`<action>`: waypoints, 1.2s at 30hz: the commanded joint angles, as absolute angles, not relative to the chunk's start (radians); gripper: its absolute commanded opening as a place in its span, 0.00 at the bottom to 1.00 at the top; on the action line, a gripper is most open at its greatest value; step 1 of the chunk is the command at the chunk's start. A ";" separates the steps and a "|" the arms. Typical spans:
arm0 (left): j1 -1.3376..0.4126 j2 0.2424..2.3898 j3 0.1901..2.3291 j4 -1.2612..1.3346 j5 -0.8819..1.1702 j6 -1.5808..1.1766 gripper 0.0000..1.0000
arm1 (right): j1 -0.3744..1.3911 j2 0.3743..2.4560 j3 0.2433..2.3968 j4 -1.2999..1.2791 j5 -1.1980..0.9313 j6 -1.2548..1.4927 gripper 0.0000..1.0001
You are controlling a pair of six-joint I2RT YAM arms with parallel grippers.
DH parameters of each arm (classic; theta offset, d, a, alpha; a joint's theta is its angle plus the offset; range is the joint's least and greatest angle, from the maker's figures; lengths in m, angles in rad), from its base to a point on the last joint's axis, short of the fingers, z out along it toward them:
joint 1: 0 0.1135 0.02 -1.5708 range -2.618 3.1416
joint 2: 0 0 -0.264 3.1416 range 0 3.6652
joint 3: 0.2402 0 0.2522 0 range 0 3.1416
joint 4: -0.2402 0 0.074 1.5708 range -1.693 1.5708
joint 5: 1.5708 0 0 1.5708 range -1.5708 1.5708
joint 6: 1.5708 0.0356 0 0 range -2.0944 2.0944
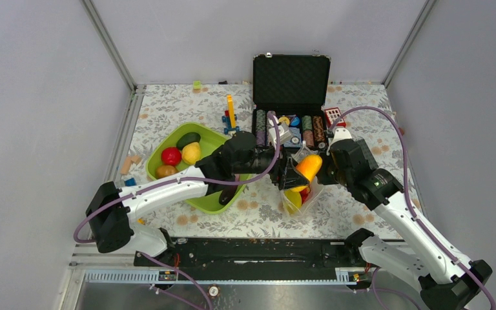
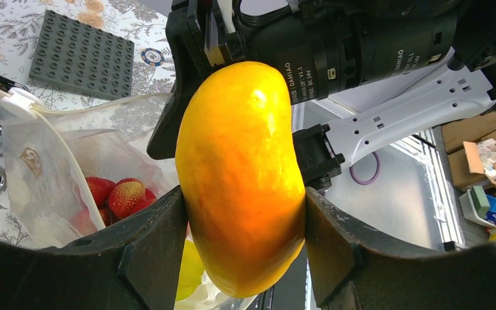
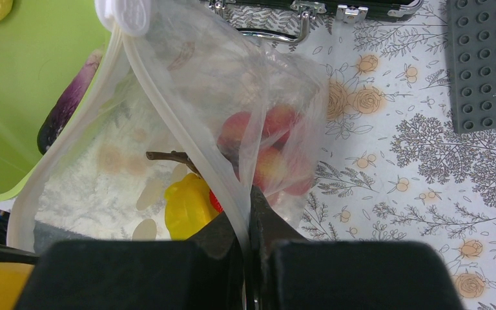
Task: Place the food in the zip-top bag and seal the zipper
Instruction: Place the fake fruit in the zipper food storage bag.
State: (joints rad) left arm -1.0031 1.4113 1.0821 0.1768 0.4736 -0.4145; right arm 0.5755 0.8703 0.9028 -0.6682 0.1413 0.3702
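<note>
Left gripper (image 2: 242, 216) fingers part-spread, clamped on orange mango (image 2: 242, 168), poised at mouth of zip-top bag (image 3: 187, 90). Right gripper (image 3: 248, 223) pinched tight on bag rim. Strawberries (image 2: 119, 194) and yellow piece (image 3: 184, 206) already inside. Several fruits (image 1: 171, 155) wait in green tray (image 1: 216, 139); zipper unsealed.

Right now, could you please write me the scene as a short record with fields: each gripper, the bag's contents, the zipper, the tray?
left gripper: closed on the orange-yellow mango, over the open bag
right gripper: shut on the zip-top bag rim, holding it up
in the bag: red berries, yellow piece
zipper: not sealed
left to load: red fruit, yellow fruit, dark green vegetable, in the lime-green tray
</note>
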 commanded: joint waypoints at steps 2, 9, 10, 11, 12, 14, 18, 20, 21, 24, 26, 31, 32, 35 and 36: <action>-1.027 1.419 1.126 0.217 0.384 -0.369 0.44 | 0.580 0.857 0.905 -0.644 0.153 0.360 0.02; -1.034 1.413 1.125 0.190 0.337 -0.354 0.75 | 0.580 0.862 0.907 -0.643 0.152 0.360 0.02; -1.034 1.411 1.127 0.180 0.332 -0.352 0.81 | 0.580 0.862 0.907 -0.644 0.152 0.360 0.02; -1.034 1.410 1.126 0.177 0.330 -0.351 0.92 | 0.579 0.864 0.907 -0.643 0.151 0.359 0.02; -1.034 1.410 1.124 0.181 0.322 -0.351 0.98 | 0.580 0.864 0.907 -0.644 0.152 0.359 0.02; -1.034 1.410 1.121 0.185 0.316 -0.356 0.99 | 0.580 0.866 0.907 -0.643 0.152 0.358 0.02; -1.034 1.404 1.122 0.179 0.315 -0.357 0.99 | 0.580 0.869 0.907 -0.643 0.151 0.359 0.02; -1.034 1.402 1.123 0.181 0.313 -0.359 0.99 | 0.579 0.867 0.907 -0.643 0.152 0.358 0.02; -1.034 1.401 1.124 0.180 0.311 -0.360 0.99 | 0.580 0.867 0.907 -0.643 0.152 0.359 0.02; -1.034 1.392 1.121 0.177 0.312 -0.363 0.99 | 0.580 0.868 0.907 -0.643 0.151 0.359 0.03; -1.034 1.384 1.118 0.179 0.304 -0.368 0.99 | 0.580 0.865 0.907 -0.643 0.151 0.359 0.02; -1.034 1.322 1.096 0.137 0.227 -0.354 0.99 | 0.580 0.864 0.907 -0.644 0.150 0.359 0.03; -1.034 1.304 1.084 0.131 0.202 -0.353 0.99 | 0.580 0.863 0.907 -0.643 0.148 0.359 0.03; -1.034 1.239 1.045 0.093 0.080 -0.345 0.99 | 0.580 0.862 0.907 -0.643 0.151 0.357 0.03; -1.034 1.218 1.034 0.071 0.028 -0.343 0.99 | 0.579 0.865 0.907 -0.644 0.150 0.357 0.03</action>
